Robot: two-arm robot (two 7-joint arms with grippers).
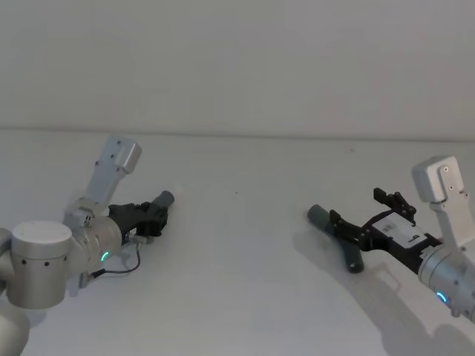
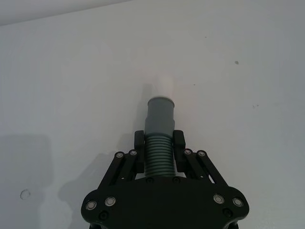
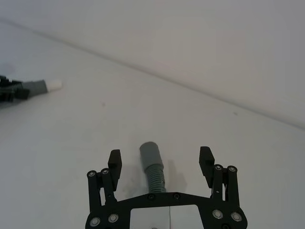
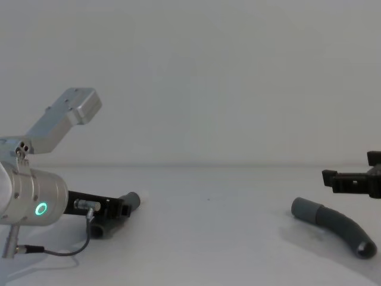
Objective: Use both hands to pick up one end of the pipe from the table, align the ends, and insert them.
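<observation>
Closest in, at the near left, the left gripper [image 1: 154,217] sits low over the table [image 1: 237,297]. Its two black fingers [image 2: 139,143] are pressed against the ribbed body of the left hose piece [image 2: 159,155], just behind that piece's smooth grey cuff [image 2: 160,114]. Beyond the cuff a narrower white tip [image 2: 165,85] sticks out, pointing to the far right, toward the middle of the table. In the chest view the piece's other end hangs down under the gripper, near the surface; whether it touches the table I cannot tell.

Over on the right, the right hose piece [image 4: 336,226] lies flat on the table. It is a dark curved length with its grey sleeve end [image 4: 305,209] pointing left and its other end nearer the robot. Above it hovers the right gripper [image 3: 160,156], spread wide and holding nothing. In the right wrist view the piece shows between its fingers, clear of both. Both pieces are well apart, with the middle of the table between them.
</observation>
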